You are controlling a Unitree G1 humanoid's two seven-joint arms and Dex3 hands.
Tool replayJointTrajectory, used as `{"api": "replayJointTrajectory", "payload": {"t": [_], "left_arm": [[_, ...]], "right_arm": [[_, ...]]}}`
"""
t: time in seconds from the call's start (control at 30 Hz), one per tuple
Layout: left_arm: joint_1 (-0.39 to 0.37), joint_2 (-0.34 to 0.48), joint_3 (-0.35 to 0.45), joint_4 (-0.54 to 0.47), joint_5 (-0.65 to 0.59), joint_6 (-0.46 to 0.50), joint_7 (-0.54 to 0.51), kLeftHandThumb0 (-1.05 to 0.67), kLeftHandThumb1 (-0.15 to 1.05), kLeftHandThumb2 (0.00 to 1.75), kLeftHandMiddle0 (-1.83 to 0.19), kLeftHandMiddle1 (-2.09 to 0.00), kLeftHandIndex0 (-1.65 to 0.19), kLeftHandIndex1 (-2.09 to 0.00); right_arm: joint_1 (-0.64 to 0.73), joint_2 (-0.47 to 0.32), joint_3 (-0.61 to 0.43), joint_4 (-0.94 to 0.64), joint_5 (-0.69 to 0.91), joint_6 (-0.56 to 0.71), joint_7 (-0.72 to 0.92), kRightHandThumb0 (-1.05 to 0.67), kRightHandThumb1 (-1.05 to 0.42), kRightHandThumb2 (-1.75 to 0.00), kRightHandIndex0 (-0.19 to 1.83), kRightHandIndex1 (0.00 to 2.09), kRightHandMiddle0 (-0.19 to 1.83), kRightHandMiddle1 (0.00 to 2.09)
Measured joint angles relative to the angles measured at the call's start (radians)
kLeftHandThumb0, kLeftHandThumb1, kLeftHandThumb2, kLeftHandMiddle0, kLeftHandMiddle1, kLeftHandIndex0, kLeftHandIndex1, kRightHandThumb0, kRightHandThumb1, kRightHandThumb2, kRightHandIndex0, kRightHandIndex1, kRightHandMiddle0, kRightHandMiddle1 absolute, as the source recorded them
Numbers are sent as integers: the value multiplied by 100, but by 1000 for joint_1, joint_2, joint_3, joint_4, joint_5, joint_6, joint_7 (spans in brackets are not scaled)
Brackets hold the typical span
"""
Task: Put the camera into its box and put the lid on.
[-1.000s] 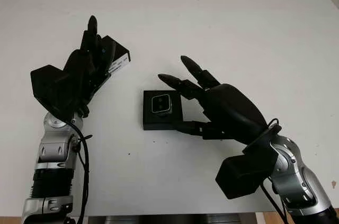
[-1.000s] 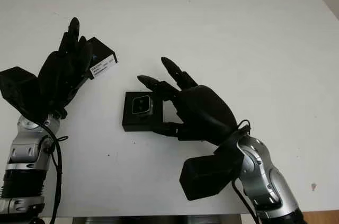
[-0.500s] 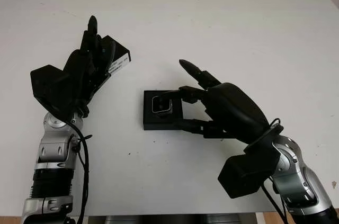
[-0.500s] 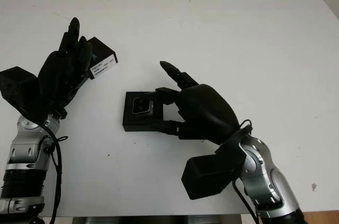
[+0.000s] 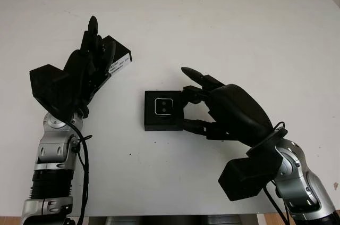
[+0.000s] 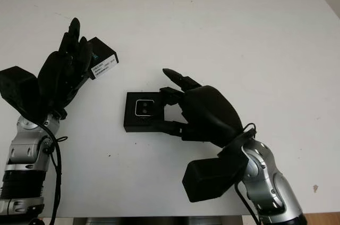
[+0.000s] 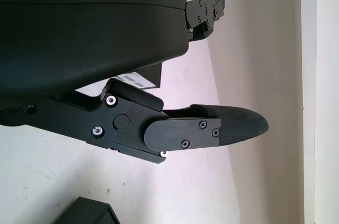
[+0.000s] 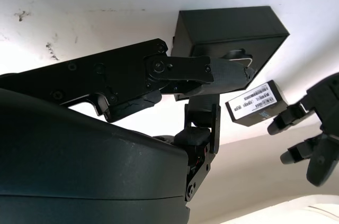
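A black open box (image 5: 151, 119) sits mid-table with the small camera (image 5: 163, 106) lying flat inside it, lens up. My right hand (image 5: 187, 108) is at the box's right side. Its thumb (image 5: 192, 125) touches the front right corner, one finger (image 5: 192, 92) touches the back right rim, and another points away over the table. It holds nothing. In the right wrist view that finger (image 8: 222, 70) reaches over the box (image 8: 228, 25). The black lid (image 5: 120, 58) with a white label lies at the left. My open left hand (image 5: 93, 44) stands against its left side.
The white table (image 5: 239, 33) stretches wide behind and to the right of the box. Its front edge (image 5: 159, 215) runs just below both forearms. The left wrist view shows the lid's label (image 7: 142, 79) behind the hand and a box corner (image 7: 87, 213).
The camera, tilted a second ago, now lies flat in the box. The right hand's finger pressed on it, then drew back to the box's right rim. The left hand stayed still.
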State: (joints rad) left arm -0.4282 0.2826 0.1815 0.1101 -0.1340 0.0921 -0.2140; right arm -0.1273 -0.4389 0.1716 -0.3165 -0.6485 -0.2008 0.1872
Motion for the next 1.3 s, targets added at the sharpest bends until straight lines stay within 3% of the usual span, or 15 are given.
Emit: {"api": "replayJointTrajectory", "payload": {"t": [0.23,0.4,0.6,0.87,1.03,1.3], "left_arm": [[1,7,1,0,-1,-1,-1,-75,105,46,19,0,19,0],[1,11,1,0,-2,-1,0,-76,105,46,19,0,19,0],[1,16,2,1,-3,-6,3,-75,105,46,19,0,19,0],[-3,30,23,3,8,-50,15,-76,105,46,19,0,19,0],[-16,103,2,26,158,-137,65,-78,105,45,19,0,19,0],[-77,273,-100,136,501,-183,166,-94,105,19,19,0,19,0]], "right_arm": [[0,4,10,-1,-40,10,-7,-69,-105,-40,34,8,56,163],[1,17,11,0,-29,22,-13,-67,-105,-39,32,6,32,139],[-17,135,-31,74,125,-20,-167,-64,-105,-30,39,9,14,112],[-116,245,-106,158,317,7,-225,-68,-105,-33,38,7,1,89],[-167,277,-147,182,393,59,-234,-67,-105,-35,38,7,-3,93],[-218,282,-184,245,424,54,-259,-65,-105,-37,37,7,-11,106]]}}
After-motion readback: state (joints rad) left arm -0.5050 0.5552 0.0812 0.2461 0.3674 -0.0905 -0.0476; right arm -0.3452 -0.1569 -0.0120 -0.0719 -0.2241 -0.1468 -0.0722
